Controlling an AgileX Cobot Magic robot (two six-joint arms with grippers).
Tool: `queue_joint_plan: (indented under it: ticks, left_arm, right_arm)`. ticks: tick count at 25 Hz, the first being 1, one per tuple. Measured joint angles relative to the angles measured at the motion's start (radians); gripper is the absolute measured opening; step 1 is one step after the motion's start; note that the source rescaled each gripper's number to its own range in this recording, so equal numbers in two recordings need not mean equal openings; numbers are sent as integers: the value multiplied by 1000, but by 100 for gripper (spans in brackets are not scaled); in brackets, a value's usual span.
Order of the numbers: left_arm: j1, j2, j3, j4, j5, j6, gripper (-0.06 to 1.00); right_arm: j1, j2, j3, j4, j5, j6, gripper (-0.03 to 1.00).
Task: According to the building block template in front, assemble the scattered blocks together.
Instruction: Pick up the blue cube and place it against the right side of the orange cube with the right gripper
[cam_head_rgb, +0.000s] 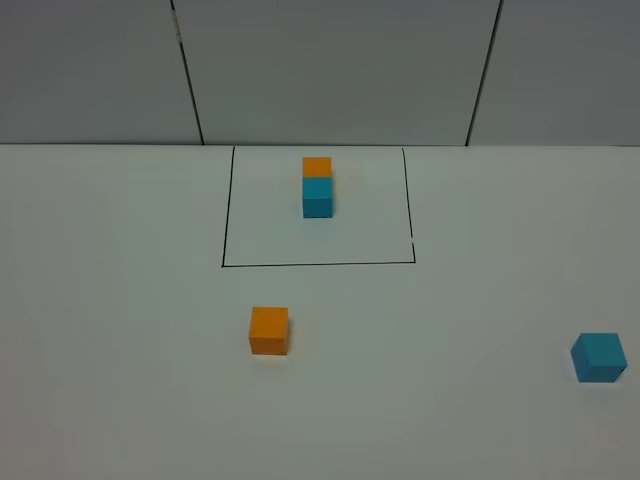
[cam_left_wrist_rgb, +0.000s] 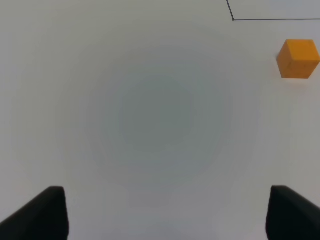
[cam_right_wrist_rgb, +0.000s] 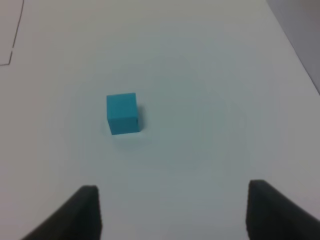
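Observation:
The building block template is an orange cube (cam_head_rgb: 317, 166) joined to a teal cube (cam_head_rgb: 318, 197) inside a black drawn outline (cam_head_rgb: 318, 265) at the back of the table. The scattered blocks lie apart in front of it: an orange cube (cam_head_rgb: 269, 331) (cam_left_wrist_rgb: 298, 59) just before the outline's left part, and a teal cube (cam_head_rgb: 599, 357) (cam_right_wrist_rgb: 122, 120) far to the right. Neither arm shows in the high view. My left gripper (cam_left_wrist_rgb: 167, 216) is open over bare table, well away from the orange cube. My right gripper (cam_right_wrist_rgb: 175, 215) is open, with the teal cube a short way ahead of its fingers.
The table (cam_head_rgb: 120, 300) is plain white. A grey panelled wall (cam_head_rgb: 330, 70) rises behind its far edge. A corner of the drawn outline (cam_left_wrist_rgb: 233, 19) shows in the left wrist view, and a piece of it (cam_right_wrist_rgb: 12, 50) in the right wrist view.

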Motion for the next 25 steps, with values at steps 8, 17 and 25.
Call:
queue_joint_plan:
  ticks: [8, 17, 25]
  left_arm:
    - [0, 0, 0, 0, 0, 0, 97]
    - [0, 0, 0, -1, 0, 0, 97]
    - [0, 0, 0, -1, 0, 0, 97]
  right_arm:
    - [0, 0, 0, 0, 0, 0, 56]
    - [0, 0, 0, 0, 0, 0, 56]
    - [0, 0, 0, 0, 0, 0, 56]
